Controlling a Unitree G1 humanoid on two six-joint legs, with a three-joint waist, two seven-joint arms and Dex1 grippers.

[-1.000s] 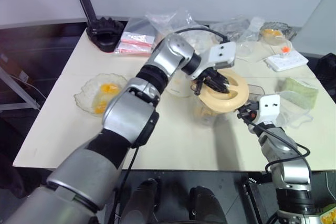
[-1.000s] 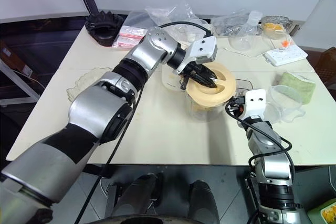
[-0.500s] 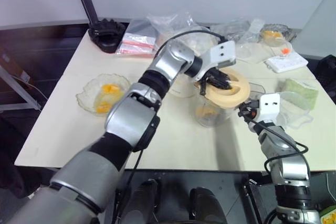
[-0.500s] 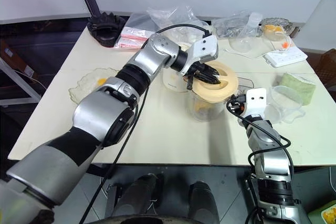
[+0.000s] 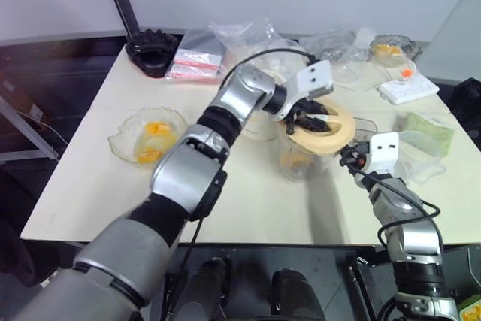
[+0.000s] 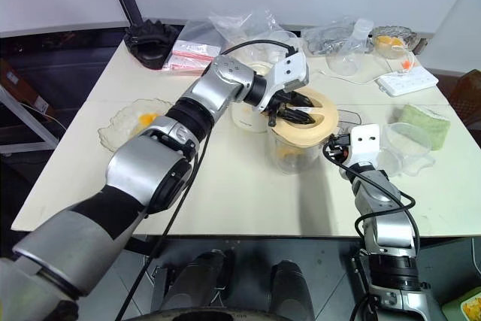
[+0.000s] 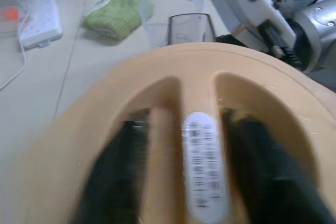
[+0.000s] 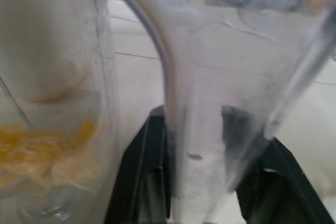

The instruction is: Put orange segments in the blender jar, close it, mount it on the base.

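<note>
The left gripper (image 6: 297, 115) sits over the pale orange-cream lid (image 6: 322, 130), its two black fingers (image 7: 118, 182) spread apart and lying in the two hollows either side of the lid's central bar, one finger on each side, not pinching it. The lid rests on the mouth of the blender jar (image 6: 289, 154), which stands near the middle of the table (image 6: 225, 186), slightly toward its right half. Orange segments (image 8: 37, 150) lie in the bottom of the jar. The right gripper (image 5: 350, 158) is at the jar's right side, its fingers closed around the clear side handle (image 8: 210, 129), as the right wrist view shows. The base (image 6: 246, 114) stands just behind the jar on the far-left side of it, partly hidden by the left arm. A ruffled glass bowl (image 5: 147, 137) holding more fruit sits near the table's left edge. A green cloth (image 5: 430, 130) lies near the right edge, a white power strip (image 5: 409, 88) toward the far right corner.
</note>
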